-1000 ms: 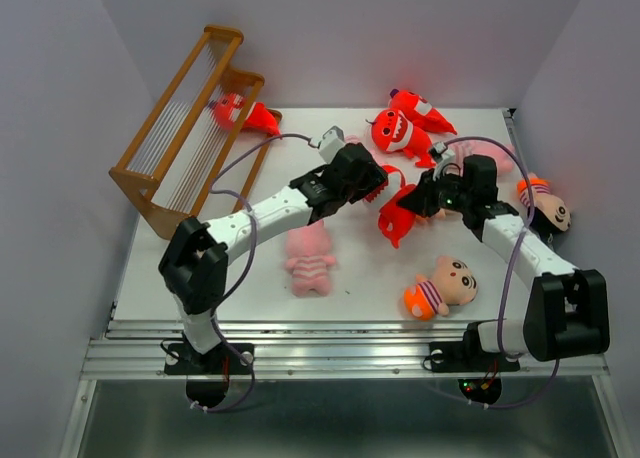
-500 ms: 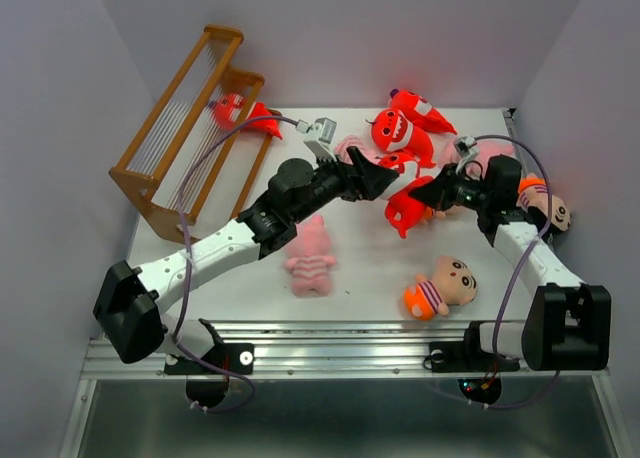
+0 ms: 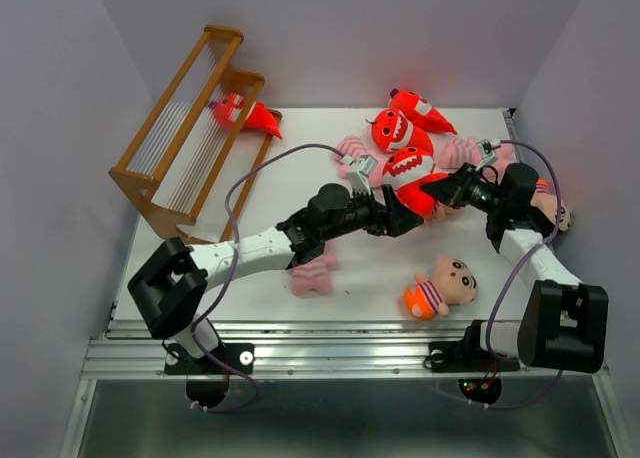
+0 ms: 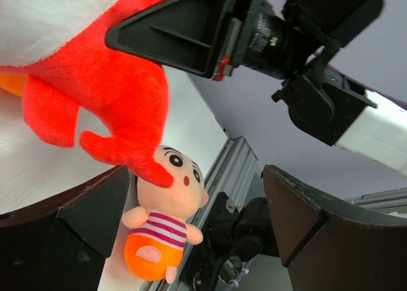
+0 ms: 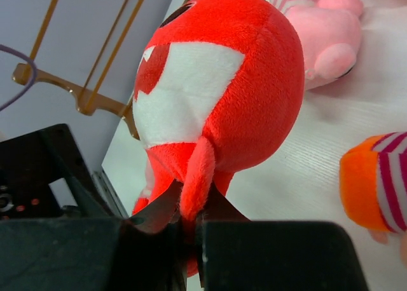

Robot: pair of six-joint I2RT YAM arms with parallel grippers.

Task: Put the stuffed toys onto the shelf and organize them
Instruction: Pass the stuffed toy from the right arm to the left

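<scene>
In the right gripper (image 5: 186, 216), red monster (image 5: 254, 94).

Plush cloth among wood, plastic and metal.
I see short fuzzy pile on the red monster (image 5: 216, 94), pink pig (image 5: 324, 37) and boy doll (image 4: 166, 221); the shelf (image 3: 185, 128) is smooth brown wood, the table (image 3: 370, 278) matt white with fine ribs, the left gripper (image 4: 197, 196) has matt black plastic fingers (image 4: 331, 240), the near rail (image 3: 340, 348) brushed metal.
</scene>
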